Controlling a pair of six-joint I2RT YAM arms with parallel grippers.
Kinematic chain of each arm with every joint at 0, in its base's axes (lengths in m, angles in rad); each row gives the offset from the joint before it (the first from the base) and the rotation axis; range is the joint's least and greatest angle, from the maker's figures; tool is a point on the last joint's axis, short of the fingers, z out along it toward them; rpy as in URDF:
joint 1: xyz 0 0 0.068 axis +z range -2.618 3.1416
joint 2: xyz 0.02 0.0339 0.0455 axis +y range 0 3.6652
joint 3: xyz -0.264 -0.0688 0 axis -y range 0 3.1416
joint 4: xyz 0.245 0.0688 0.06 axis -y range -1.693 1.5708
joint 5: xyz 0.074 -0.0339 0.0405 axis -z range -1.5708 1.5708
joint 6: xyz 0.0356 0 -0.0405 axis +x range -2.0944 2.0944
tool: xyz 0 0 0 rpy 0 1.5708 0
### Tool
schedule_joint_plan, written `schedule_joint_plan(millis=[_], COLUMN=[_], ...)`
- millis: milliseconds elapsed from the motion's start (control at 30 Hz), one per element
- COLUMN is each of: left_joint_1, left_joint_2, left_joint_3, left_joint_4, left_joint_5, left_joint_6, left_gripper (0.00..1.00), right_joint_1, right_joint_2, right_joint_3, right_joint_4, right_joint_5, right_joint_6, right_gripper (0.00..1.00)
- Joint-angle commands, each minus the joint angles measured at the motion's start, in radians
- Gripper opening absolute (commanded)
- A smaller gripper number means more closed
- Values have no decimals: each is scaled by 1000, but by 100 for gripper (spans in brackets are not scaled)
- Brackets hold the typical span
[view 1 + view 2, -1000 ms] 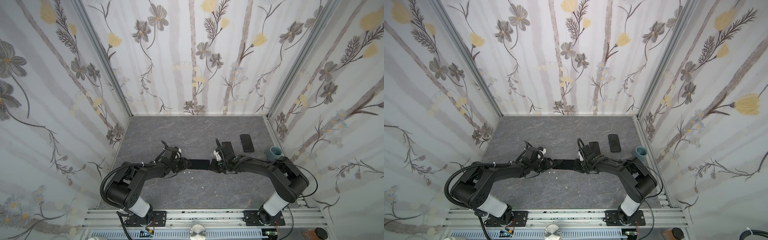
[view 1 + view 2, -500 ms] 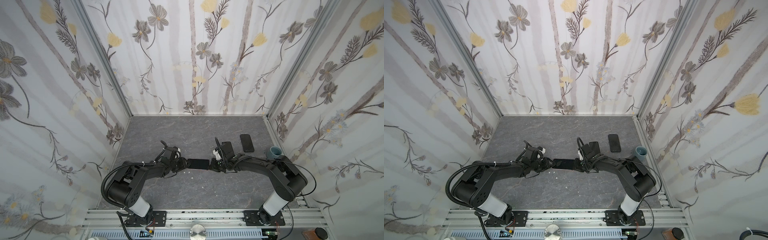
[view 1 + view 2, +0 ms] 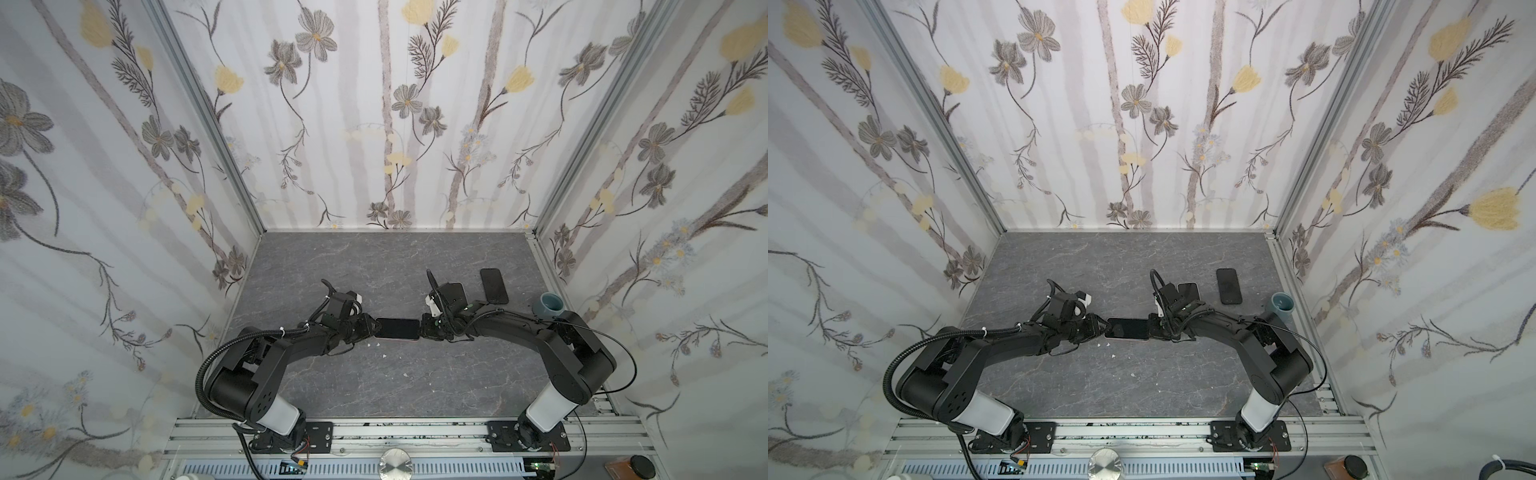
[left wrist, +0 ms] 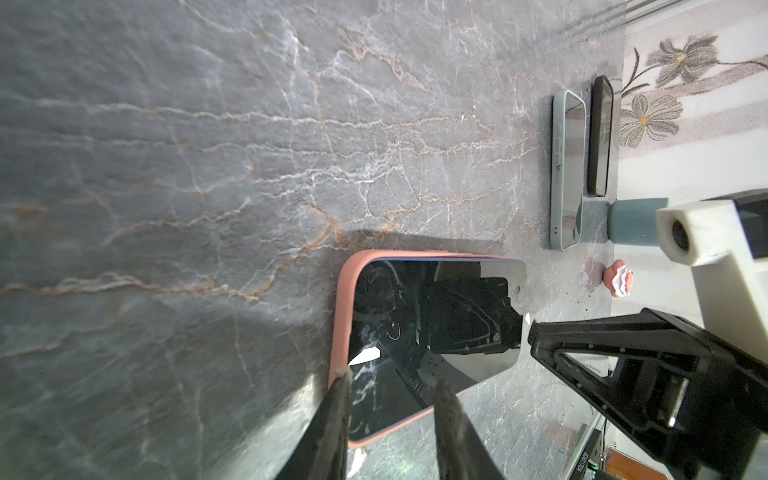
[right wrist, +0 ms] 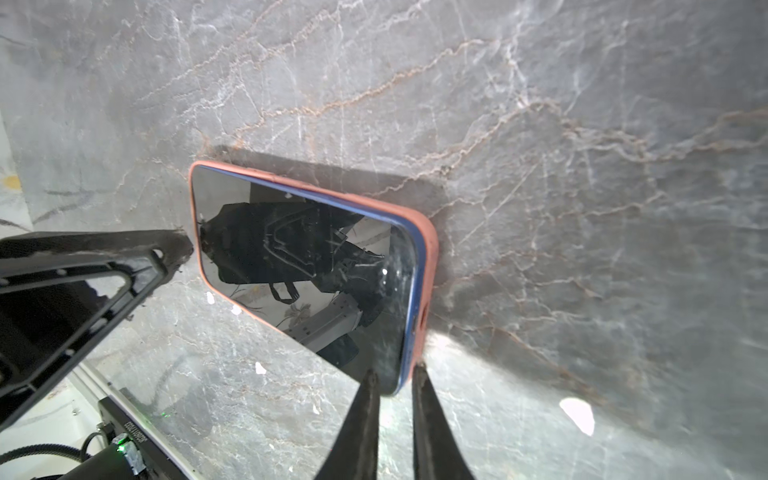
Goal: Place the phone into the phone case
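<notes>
Grey veined tabletop (image 3: 374, 270) sits between floral-papered walls (image 3: 395, 104).

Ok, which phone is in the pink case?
The pink-cased phone lies between the left gripper and right gripper, salmon rim around its screen. The green-cased phone and black phone lie farther back.

Your worktop (image 3: 374, 270) is a dark grey slab veined like marble, under bright, fairly even light. Three walls (image 3: 415, 124) close it in, papered white with grey and yellow flowers on pale stripes. Aluminium posts (image 3: 212, 120) stand in the two far corners, and a slotted aluminium rail (image 3: 415, 430) runs along the near edge.
</notes>
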Motion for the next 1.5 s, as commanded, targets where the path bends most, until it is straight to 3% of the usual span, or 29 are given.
schedule_joint_plan(millis=[0, 367, 833, 1467], left_joint_1=[1, 1, 22, 36], left_joint_2=[7, 17, 5, 52], left_joint_3=[11, 9, 12, 7], left_joint_4=[1, 0, -2, 26], left_joint_5=[12, 12, 13, 55], left_joint_6=[18, 18, 21, -15], left_gripper=[32, 32, 33, 37], right_joint_1=[3, 7, 14, 36], right_joint_2=[10, 34, 92, 167], right_joint_3=[11, 10, 48, 56], right_joint_4=[-28, -38, -167, -179], right_joint_5=[15, 13, 88, 134], right_joint_6=[-15, -24, -74, -86], right_gripper=[15, 10, 9, 8])
